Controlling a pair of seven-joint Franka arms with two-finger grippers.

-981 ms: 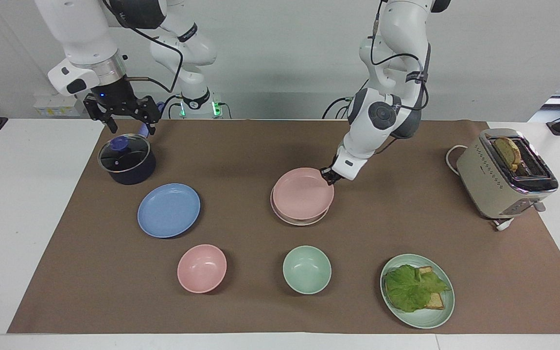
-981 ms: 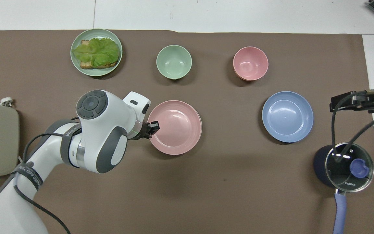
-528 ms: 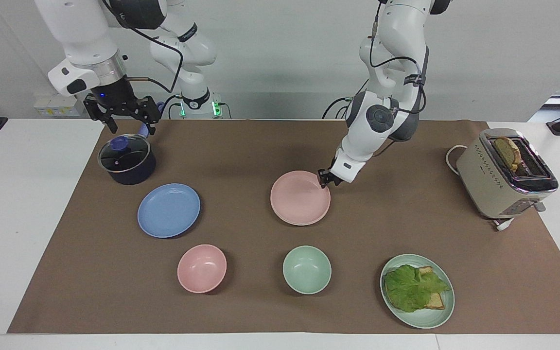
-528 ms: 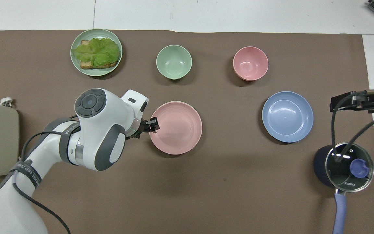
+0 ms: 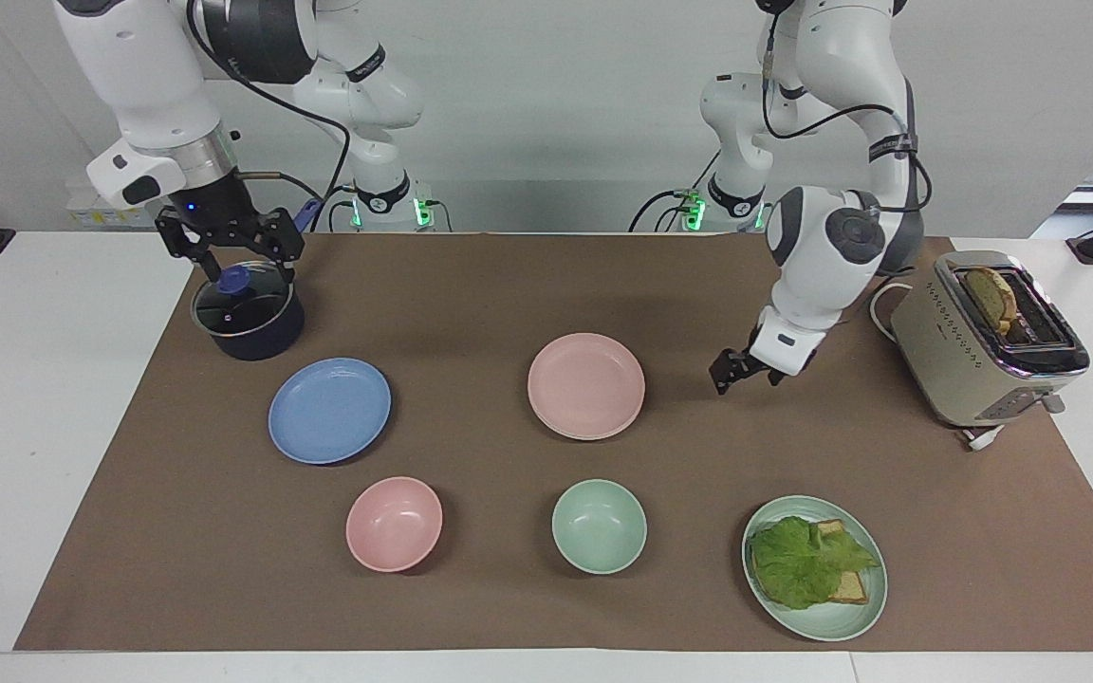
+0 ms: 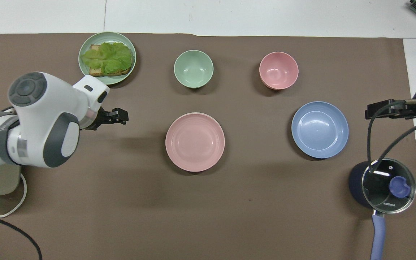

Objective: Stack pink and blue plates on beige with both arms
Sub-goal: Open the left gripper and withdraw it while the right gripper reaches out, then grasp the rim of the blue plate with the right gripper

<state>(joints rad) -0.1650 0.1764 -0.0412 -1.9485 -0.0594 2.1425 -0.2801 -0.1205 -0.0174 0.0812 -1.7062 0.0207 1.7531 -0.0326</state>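
Observation:
The pink plate [image 5: 586, 384] [image 6: 195, 141] lies flat at the middle of the brown mat. It covers the beige plate, which does not show. Toward the right arm's end of the table, the blue plate [image 5: 329, 410] [image 6: 319, 129] sits alone on the mat. My left gripper [image 5: 744, 370] [image 6: 121, 116] is open and holds nothing. It hangs low over bare mat between the pink plate and the toaster, apart from the plate. My right gripper [image 5: 235, 254] is open and hangs high over the table.
A dark pot with a glass lid [image 5: 248, 313] stands beside the blue plate, nearer to the robots. A pink bowl [image 5: 394, 524], a green bowl [image 5: 599, 526] and a green plate with lettuce and toast [image 5: 814, 567] line the mat's edge farthest from the robots. A toaster [image 5: 988, 337] stands at the left arm's end.
My left gripper opened and let go of the pink plate, which settled flat over the beige one. It then drew away toward the toaster. The right arm barely moved.

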